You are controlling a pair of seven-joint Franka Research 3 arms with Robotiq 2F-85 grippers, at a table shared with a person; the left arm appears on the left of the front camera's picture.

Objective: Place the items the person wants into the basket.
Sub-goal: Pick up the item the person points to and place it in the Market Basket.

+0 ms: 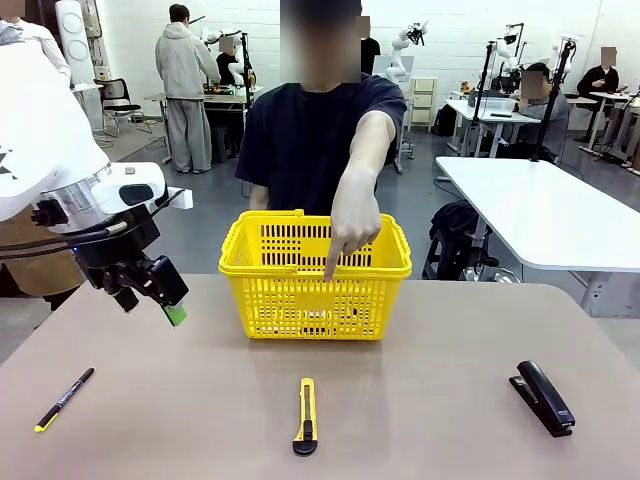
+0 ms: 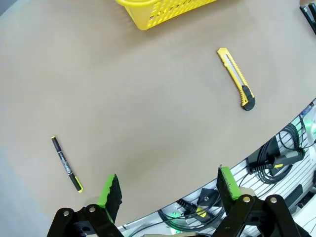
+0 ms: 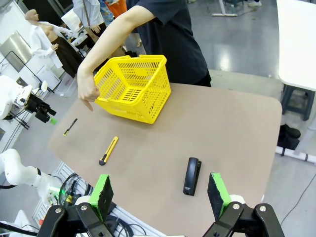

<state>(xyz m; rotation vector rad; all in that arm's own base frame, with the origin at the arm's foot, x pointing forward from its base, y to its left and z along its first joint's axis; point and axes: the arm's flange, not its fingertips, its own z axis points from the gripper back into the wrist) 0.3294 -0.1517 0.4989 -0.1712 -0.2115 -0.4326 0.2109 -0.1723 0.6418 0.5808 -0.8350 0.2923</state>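
Observation:
The yellow basket (image 1: pixel 315 270) (image 2: pixel 158 7) (image 3: pixel 133 89) stands at the table's far middle. A person in a dark T-shirt (image 1: pixel 320 140) reaches over it, and the hand (image 1: pixel 352 222) (image 3: pixel 88 91) points a finger down in front of it. One item, a yellow-and-black utility knife (image 1: pixel 306 415) (image 2: pixel 237 79) (image 3: pixel 108 150), lies on the table in front of the basket. My left gripper (image 1: pixel 172 312) (image 2: pixel 169 186) hangs open above the table's left side, holding nothing. My right gripper (image 3: pixel 159 193) is open and empty, high above the table's near right edge.
A thin black pen with a yellow tip (image 1: pixel 64 398) (image 2: pixel 66 164) (image 3: pixel 70 127) lies near the front left. A black stapler (image 1: pixel 543 396) (image 3: pixel 191 176) lies at the front right. Cables (image 2: pixel 276 158) hang below the table's near edge.

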